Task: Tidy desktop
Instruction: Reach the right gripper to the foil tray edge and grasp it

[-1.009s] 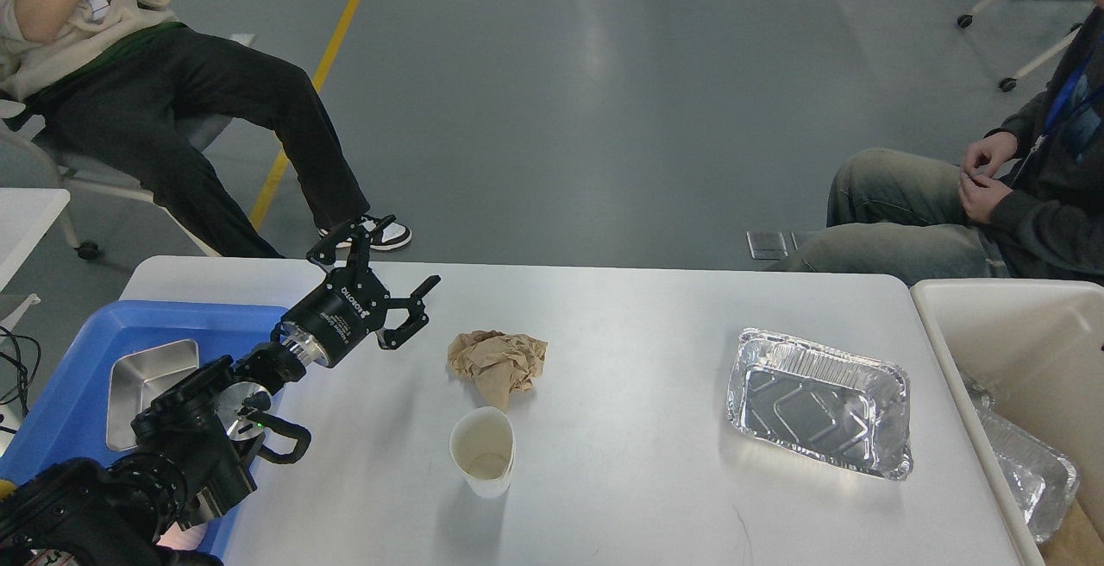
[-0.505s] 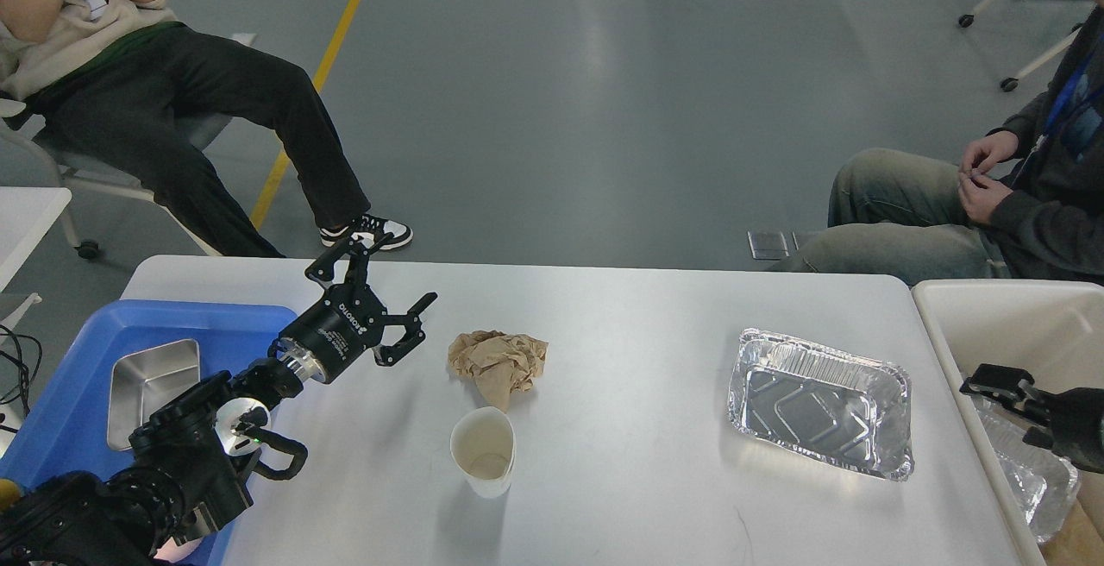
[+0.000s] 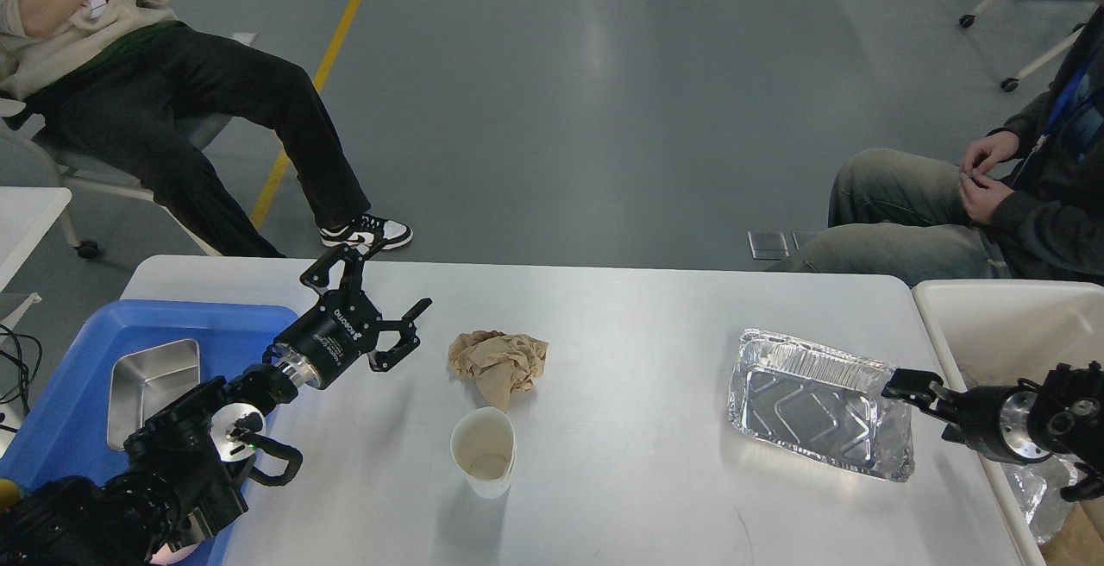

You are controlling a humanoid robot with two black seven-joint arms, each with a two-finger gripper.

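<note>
The white-grey desktop holds a crumpled brown paper ball, a white paper cup standing upright just in front of it, and an empty foil tray at the right. My left gripper hovers open, left of the paper ball, with nothing between its fingers. My right gripper comes in from the right edge and sits at the foil tray's right rim. It is small and dark, but its two fingers can be made out.
A blue plastic tray at the left table edge holds a steel pan. A beige bin with foil trays inside stands at the right. People sit beyond the far left and far right corners.
My right arm has entered from the right edge and moved left up to the foil tray's right rim. My left gripper has drifted slightly left and stays open.
</note>
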